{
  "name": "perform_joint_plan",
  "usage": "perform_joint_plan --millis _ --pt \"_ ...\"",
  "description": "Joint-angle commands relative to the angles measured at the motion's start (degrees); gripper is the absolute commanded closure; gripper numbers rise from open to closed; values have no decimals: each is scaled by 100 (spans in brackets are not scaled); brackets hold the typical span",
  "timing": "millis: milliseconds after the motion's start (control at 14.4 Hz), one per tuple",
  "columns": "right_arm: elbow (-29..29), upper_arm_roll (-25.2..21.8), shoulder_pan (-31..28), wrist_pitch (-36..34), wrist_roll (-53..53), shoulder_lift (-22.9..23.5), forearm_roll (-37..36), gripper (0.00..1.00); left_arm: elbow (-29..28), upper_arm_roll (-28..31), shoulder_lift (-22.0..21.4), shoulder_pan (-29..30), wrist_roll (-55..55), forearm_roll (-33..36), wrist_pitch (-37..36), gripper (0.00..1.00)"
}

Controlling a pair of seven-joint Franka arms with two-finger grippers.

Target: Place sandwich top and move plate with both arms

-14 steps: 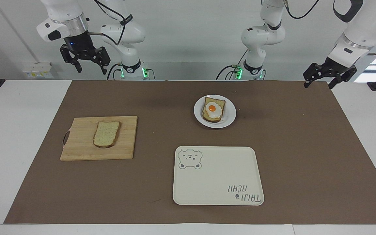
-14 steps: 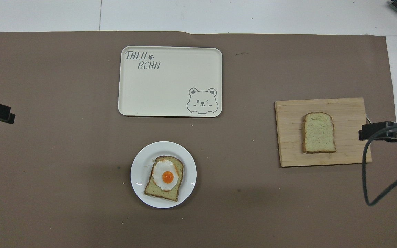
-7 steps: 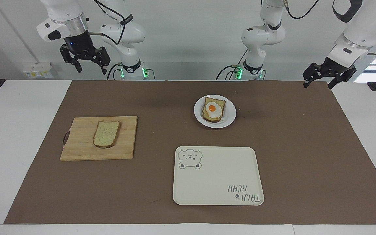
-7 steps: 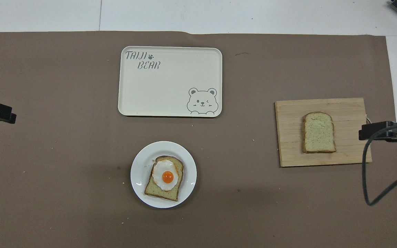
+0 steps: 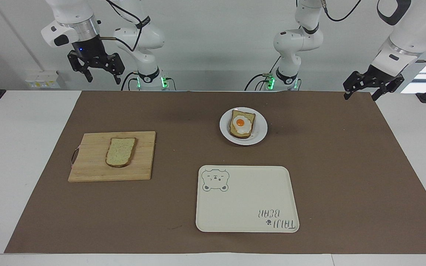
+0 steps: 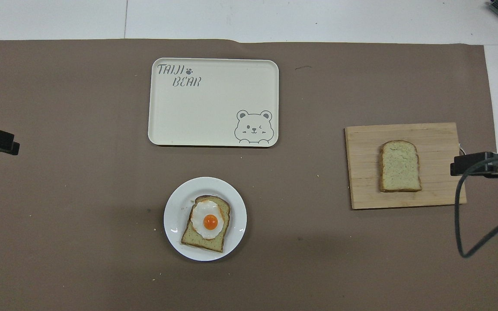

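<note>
The sandwich top, a plain speckled slice with a brown crust, lies flat on a wooden cutting board toward the right arm's end; it also shows in the overhead view. The small white plate sits mid-table, nearer to the robots than the tray, and bears a bread slice with a fried egg. The overhead view shows the plate too. My right gripper hangs open and empty, high over the right arm's end of the table. My left gripper hangs open and empty over the mat's side at the left arm's end.
A cream rectangular tray with a bear drawing lies farther from the robots than the plate; it also shows from overhead. A brown mat covers the table. In the overhead view, the right arm's cable hangs beside the cutting board.
</note>
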Motion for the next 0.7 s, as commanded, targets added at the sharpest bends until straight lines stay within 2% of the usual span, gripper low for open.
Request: perform_joint_plan --millis 0,626 --pt "-118 26 -90 4 -8 -116 79 0 55 -36 -17 49 47 44 -117 0" --pt "-109 -18 -90 -13 -17 -107 87 0 55 -36 -17 66 47 44 -108 0"
